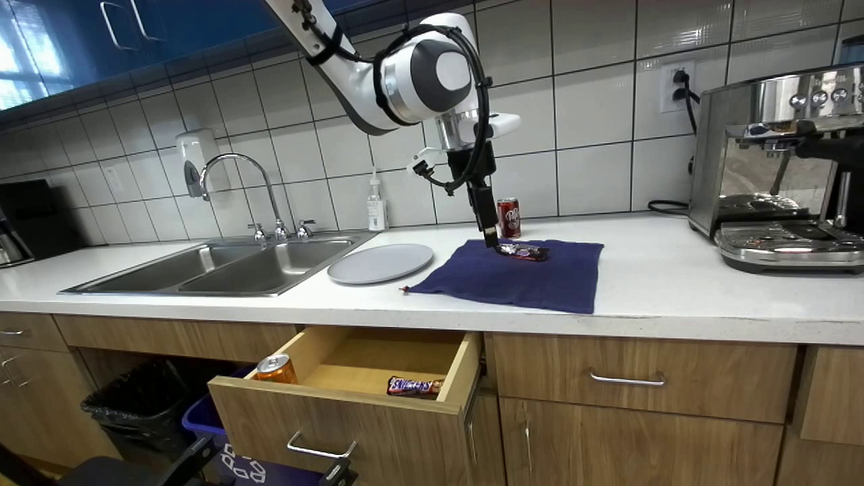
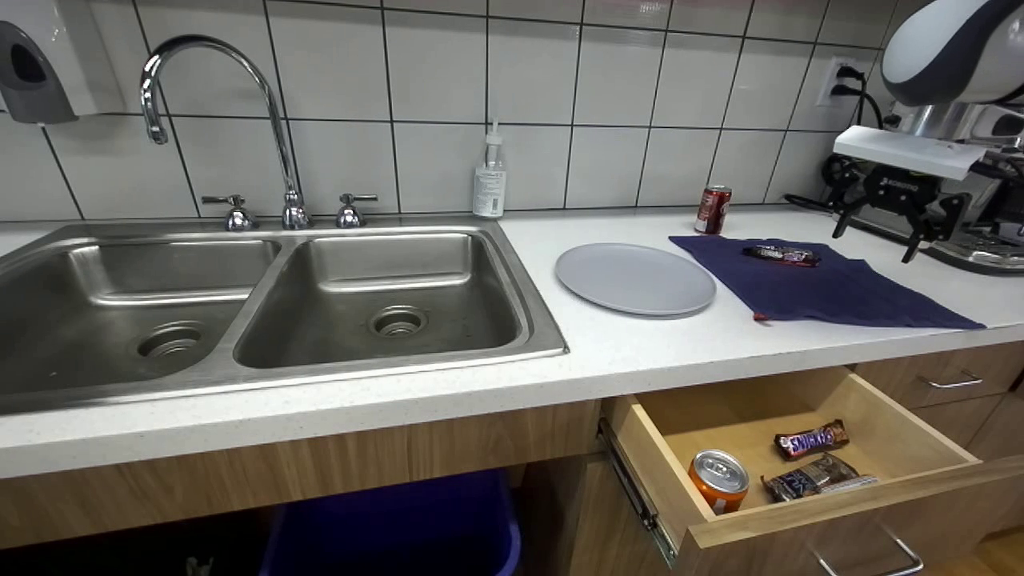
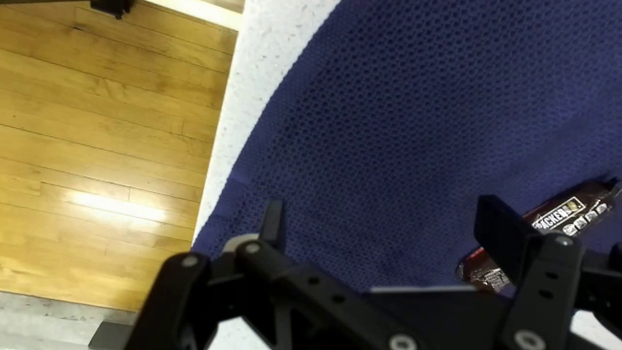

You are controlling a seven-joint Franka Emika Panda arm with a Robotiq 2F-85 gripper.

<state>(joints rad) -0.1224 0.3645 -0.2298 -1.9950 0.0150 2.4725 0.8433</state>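
White tiles (image 2: pixel 440 72) rise behind a pale counter (image 2: pixel 624 352) in an exterior view. At left sits a steel double sink (image 2: pixel 260 300); at upper centre, a pump bottle (image 2: pixel 490 188). Right of centre come a grey plate (image 2: pixel 636 280), a red can (image 2: pixel 712 210) near the tiles and, lower down, an orange can (image 2: pixel 720 484) in an open drawer (image 2: pixel 752 552). Farther right, a dark wrapped bar (image 2: pixel 782 255) lies on a navy cloth (image 2: pixel 848 300). At upper right hangs the gripper (image 2: pixel 873 246), fingers spread wide, apart from the bar, which shows lower right in the wrist view.
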